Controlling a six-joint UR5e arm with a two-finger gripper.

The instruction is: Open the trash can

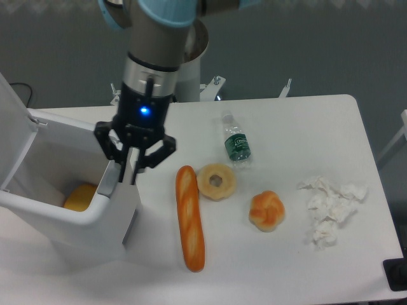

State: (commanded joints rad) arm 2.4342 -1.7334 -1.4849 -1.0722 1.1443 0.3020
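The trash can (76,219) is a big white boxy bin at the left of the table. Its lid (13,133) stands raised at the far left, so the inside shows, with an orange object (80,196) lying in it. A grey push-button tab (108,179) sits on the can's right rim. My gripper (131,175) hangs just above and right of that tab, fingers close together and shut, holding nothing.
On the table to the right lie a baguette (190,218), a ring-shaped bagel (217,181), a small water bottle (236,143), a knotted bun (266,211) and crumpled white tissues (331,210). The arm's base post (191,70) stands behind.
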